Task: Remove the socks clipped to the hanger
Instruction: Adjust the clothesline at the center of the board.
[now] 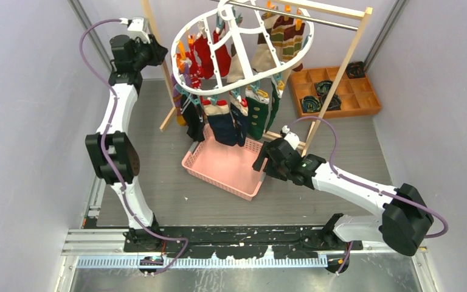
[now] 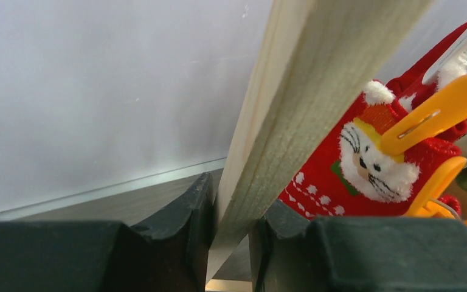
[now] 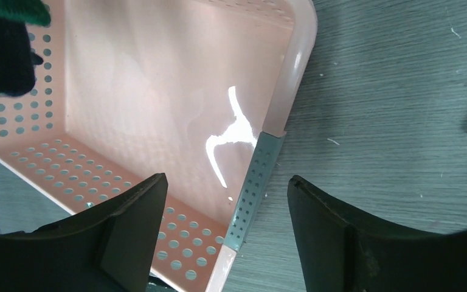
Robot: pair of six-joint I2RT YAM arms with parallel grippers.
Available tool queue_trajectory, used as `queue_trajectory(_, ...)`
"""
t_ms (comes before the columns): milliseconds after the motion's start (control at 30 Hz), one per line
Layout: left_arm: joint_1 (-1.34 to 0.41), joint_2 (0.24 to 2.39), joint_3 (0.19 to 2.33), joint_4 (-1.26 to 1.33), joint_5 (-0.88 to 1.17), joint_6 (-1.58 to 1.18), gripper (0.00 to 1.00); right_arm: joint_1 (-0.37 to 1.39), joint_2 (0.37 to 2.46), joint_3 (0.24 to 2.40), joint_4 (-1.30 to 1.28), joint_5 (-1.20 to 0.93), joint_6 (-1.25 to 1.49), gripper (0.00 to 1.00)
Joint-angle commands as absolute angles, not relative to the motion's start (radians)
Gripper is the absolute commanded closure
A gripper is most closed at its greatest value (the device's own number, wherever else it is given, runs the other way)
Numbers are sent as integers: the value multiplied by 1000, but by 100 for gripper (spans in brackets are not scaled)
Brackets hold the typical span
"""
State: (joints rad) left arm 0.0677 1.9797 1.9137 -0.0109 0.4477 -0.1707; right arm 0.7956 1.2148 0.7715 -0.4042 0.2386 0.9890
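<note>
1. Nothing is off yet, as far as the views show. The socks (image 1: pixel 222 121) hang all round the hanger (image 1: pixel 238 48), about a dozen of them, each in a clip. The pink basket (image 1: pixel 219 167) on the table right under the near row has no sock in it.
2. The whole job is therefore left: every sock has to be pulled or unclipped, probably to fall into the basket.
3. The hanger hangs by its hook from the metal rail (image 1: pixel 280 13) of the wooden rack (image 1: pixel 340 73), above the middle of the table. Its oval is tilted, with the near-left rim lower, and its long axis runs from near-left to far-right in the top view.
4. Each sock hangs with its long axis up and down, the free end pointing at the table. The near ones reach the basket's far rim.
5. The left gripper (image 1: pixel 155 52) is raised at the rack's left post. In its wrist view the post runs between the two fingers and fills the gap, so the claw looks closed on wood, not on a sock. A red Santa sock (image 2: pixel 365 164) in an orange clip (image 2: pixel 432 115) is just beyond.
6. The right gripper (image 1: pixel 264 159) hovers low over the basket's right wall with its jaws apart and nothing between them.
</note>
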Motion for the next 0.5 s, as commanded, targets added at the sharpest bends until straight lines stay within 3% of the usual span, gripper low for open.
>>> queue_trajectory(0, 72, 1809, 1835, 47, 397, -102, 84, 799, 1249, 824, -351, 275, 964, 23)
queue_trajectory(467, 72, 1477, 1528, -34, 249, -7, 87, 796, 1326, 834, -392, 292, 792, 34)
